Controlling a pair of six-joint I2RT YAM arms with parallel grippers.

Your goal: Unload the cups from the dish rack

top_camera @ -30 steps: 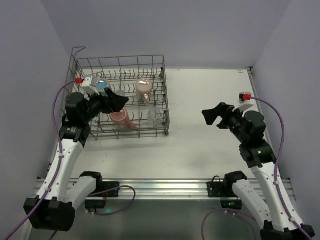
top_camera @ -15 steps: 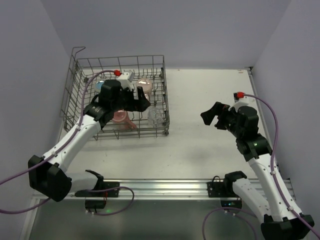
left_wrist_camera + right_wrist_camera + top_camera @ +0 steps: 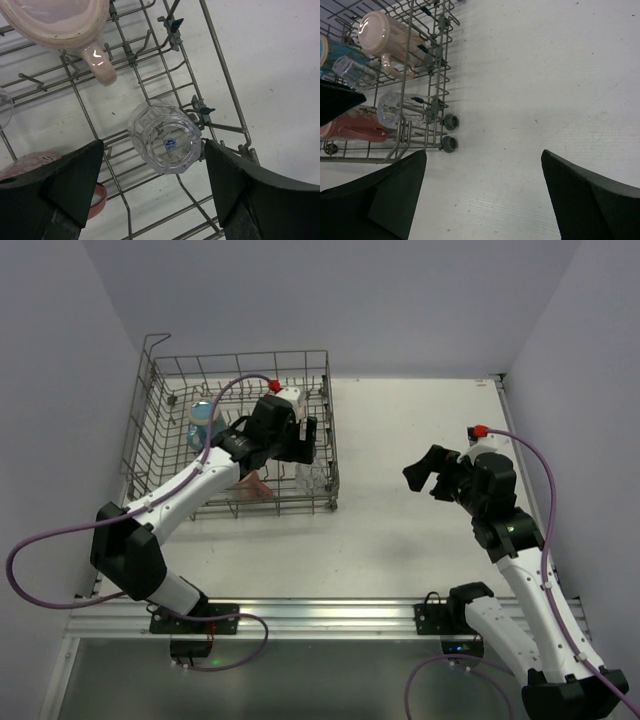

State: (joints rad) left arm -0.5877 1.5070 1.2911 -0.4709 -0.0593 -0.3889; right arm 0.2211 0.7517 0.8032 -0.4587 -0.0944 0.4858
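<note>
Several cups [image 3: 385,32] sit in the dish rack [image 3: 236,363] at the tabletop's far left corner, the left gripper [image 3: 308,440] poised wide open and empty above a clear glass [image 3: 165,142] by the rack's right wall. Light, slick and breakable, the glass likely needs a gentle squeeze across its sides; the right gripper [image 3: 424,470] hovers open, empty.

Place: robot lab test cell.
Walls: plain pale-violet panels [image 3: 330,300] on 3 sides.
Base: white tabletop [image 3: 420,430], aluminium mounting rail [image 3: 330,614] w/ purple cables [image 3: 566,510].
</note>
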